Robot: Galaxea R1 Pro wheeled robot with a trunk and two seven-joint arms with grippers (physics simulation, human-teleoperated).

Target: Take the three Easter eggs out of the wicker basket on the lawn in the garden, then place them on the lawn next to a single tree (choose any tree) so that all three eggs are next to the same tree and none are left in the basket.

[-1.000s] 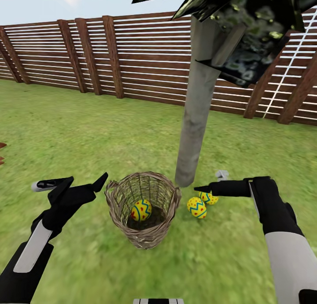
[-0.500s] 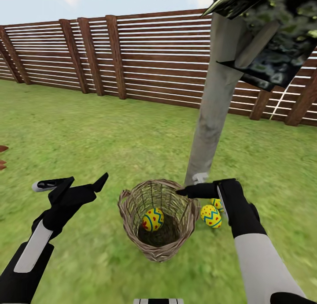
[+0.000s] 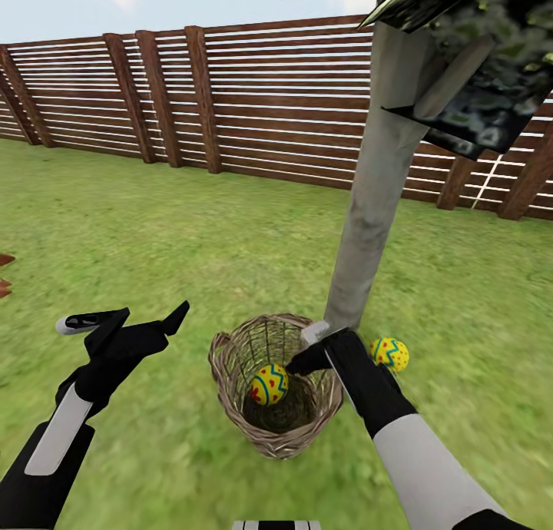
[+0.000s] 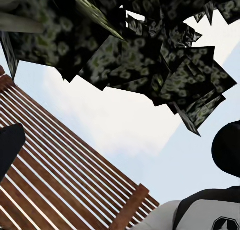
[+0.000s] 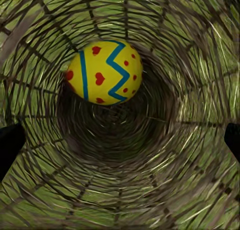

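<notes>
Flat, even daylight fills every view, with no cast shadows on the mottled green grass lawn [image 3: 153, 230]. The grass texture is soft and smeared, most of all toward the lower edges of the head view. The brown slatted wooden fence [image 3: 253, 100] bows slightly. The woven brown twig basket [image 5: 165, 190] interior darkens toward its bottom.

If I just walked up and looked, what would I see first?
Probably the bright yellow egg with blue zigzags, sitting down inside the wicker basket on the grass. The right gripper reaches into the basket toward it. Just behind stands a thick grey tree trunk, with another egg on the lawn by its foot.
</notes>
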